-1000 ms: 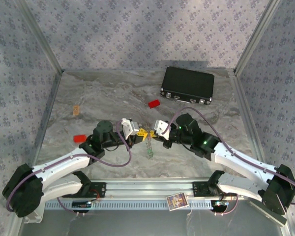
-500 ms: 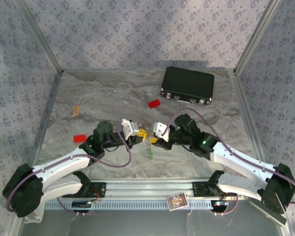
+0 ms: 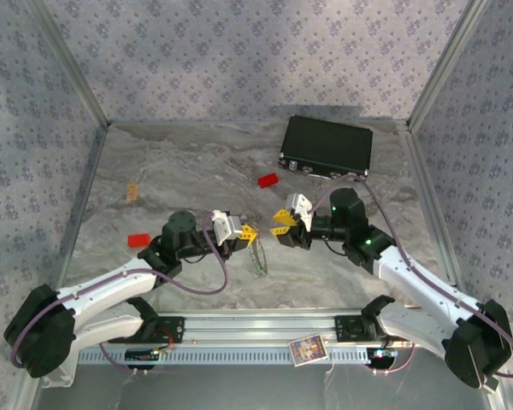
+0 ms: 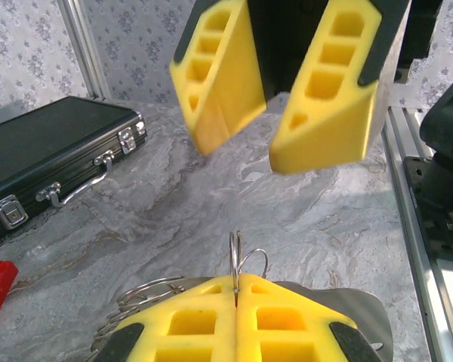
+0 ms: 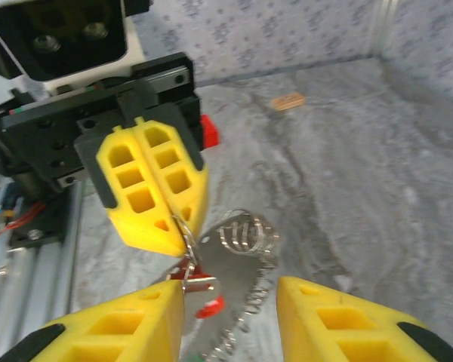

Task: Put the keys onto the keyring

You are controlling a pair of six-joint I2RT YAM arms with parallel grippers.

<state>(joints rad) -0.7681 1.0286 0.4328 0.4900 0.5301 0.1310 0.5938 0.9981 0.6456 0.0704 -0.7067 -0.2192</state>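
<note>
Silvery keyring [image 4: 236, 260]: was pinched by its edge in the left claw [image 3: 244, 232] and held up off the desk [image 3: 179, 162] between the two arms; a short length of metal hung from it toward the desk.
Left claw: was closed tight, pads flush together on the ring's thin wire.
Right claw [image 5: 230, 292]: stood well open and had hold of nothing, facing the left claw from just beside the ring.
Red key [image 5: 204, 303]: a red piece with a bit of metal showed just below the ring; whether it was threaded on could not be told.
Green key [image 3: 260, 272]: a speck of green showed at the lower end of the hanging piece, too small to be sure of.
Black case [image 3: 327, 147]: lay at the far right of the desk, well apart.
Red block [image 3: 268, 180]: lay on the desk between the case and the claws, untouched.
Step in hand: judged to be the threading itself, with the ring presented and the right claw free between grips.
Next move: would call for the right claw to close on a key head and line its hole up with the ring's split, the left holding steady; thin wire leaves little margin.
</note>
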